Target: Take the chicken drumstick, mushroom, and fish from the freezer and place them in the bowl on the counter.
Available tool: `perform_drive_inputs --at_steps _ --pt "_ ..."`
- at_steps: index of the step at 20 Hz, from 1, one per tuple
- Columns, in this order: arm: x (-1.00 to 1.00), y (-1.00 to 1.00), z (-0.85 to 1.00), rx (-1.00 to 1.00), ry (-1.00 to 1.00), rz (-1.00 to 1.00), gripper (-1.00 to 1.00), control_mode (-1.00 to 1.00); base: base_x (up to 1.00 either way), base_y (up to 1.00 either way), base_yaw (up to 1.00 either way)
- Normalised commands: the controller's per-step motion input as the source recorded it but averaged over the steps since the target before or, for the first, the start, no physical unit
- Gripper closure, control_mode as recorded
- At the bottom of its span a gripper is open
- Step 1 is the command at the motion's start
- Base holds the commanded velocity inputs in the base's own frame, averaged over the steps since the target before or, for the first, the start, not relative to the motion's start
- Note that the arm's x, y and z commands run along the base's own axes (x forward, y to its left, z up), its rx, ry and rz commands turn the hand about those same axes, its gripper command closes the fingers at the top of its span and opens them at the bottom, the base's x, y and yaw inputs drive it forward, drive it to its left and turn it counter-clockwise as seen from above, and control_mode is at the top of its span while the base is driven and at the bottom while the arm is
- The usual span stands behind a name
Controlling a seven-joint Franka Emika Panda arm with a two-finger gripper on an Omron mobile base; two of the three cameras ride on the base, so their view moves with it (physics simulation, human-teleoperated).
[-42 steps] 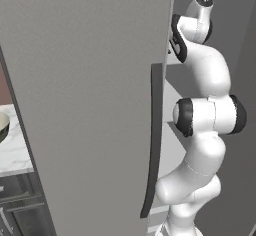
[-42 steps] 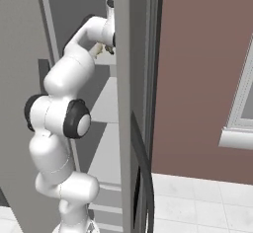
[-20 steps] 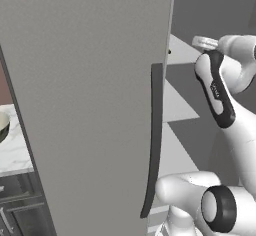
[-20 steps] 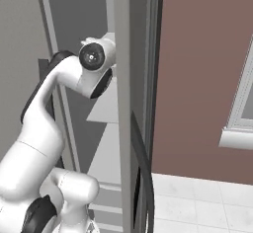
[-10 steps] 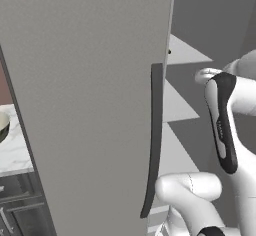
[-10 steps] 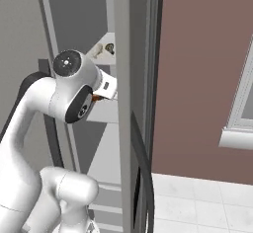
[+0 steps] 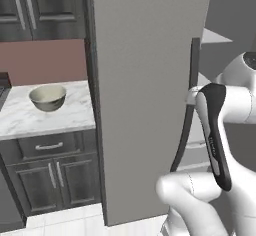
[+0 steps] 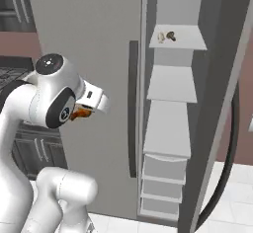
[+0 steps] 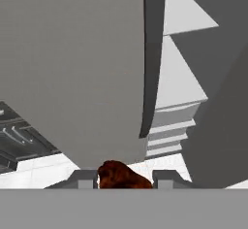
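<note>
My gripper [image 9: 123, 179] is shut on the brown chicken drumstick [image 9: 119, 172], which sits between the two dark fingertips [image 9: 82, 178]. In the right base view the drumstick [image 8: 79, 112] shows as an orange-brown lump at the hand, in front of the freezer's grey door [image 8: 99, 39]. The freezer [image 8: 173, 86] stands open, with white shelves. On an upper shelf lie two small items, a pale one and a dark brown one; one may be the mushroom [image 8: 166, 36]. I cannot make out the fish. The cream bowl [image 7: 47, 98] stands on the white marble counter [image 7: 20, 119], left of the freezer door [image 7: 145, 80].
The door's dark strip handle [image 7: 187, 115] runs between the grey panel and my arm. Dark drawers and cabinets [image 7: 50, 147] sit under the counter, and dark upper cabinets [image 7: 30, 5] hang above. The swung-open freezer door [image 8: 232, 79] bounds the right side.
The whole picture has shifted, so the base has moved; the counter and bowl now show more fully. The hand has come out of the freezer shelves with the drumstick still gripped.
</note>
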Motion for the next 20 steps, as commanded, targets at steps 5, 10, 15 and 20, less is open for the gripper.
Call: perform_drive_inputs --at_steps 5,10,15,20 --pt "0.0 0.0 0.0 0.0 0.0 0.0 1.0 1.0 -0.87 1.0 0.07" --pt "0.0 0.0 0.0 0.0 0.0 0.0 1.0 1.0 -0.21 1.0 0.04" --pt "0.0 0.0 0.0 0.0 0.0 0.0 1.0 1.0 0.74 1.0 -0.08" --pt "0.0 0.0 0.0 0.0 0.0 0.0 1.0 1.0 1.0 1.0 -0.28"
